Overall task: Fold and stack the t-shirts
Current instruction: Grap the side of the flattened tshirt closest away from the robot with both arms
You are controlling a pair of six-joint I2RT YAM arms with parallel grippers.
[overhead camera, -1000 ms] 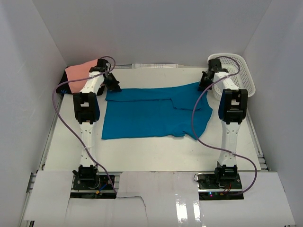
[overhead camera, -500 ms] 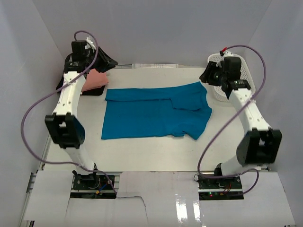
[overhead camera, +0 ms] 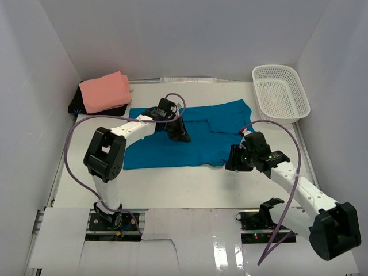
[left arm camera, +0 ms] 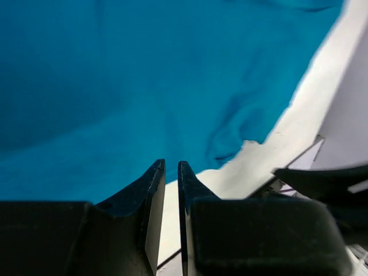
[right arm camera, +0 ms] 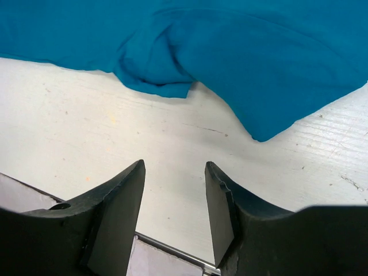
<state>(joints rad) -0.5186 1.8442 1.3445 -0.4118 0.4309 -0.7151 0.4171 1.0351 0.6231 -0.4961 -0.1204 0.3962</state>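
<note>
A blue t-shirt (overhead camera: 201,141) lies spread flat in the middle of the table, partly folded along its far edge. My left gripper (overhead camera: 183,135) is low over its middle. In the left wrist view the jaws (left arm camera: 171,168) stand almost together with nothing between them, above the blue cloth (left arm camera: 144,75). My right gripper (overhead camera: 232,161) is at the shirt's near right corner. In the right wrist view it (right arm camera: 174,168) is open and empty over bare table, just short of the blue shirt's edge (right arm camera: 259,57). A folded pink t-shirt (overhead camera: 104,92) lies at the back left.
A white mesh basket (overhead camera: 282,92) stands at the back right. A dark item (overhead camera: 73,107) lies under the pink shirt. White walls close in the left, right and far sides. The table's near edge strip (right arm camera: 172,247) shows under the right fingers.
Both arms have come down from the back of the table. The left gripper moved from the pink shirt to the blue shirt's middle. The right moved from the basket to the shirt's near right corner.
</note>
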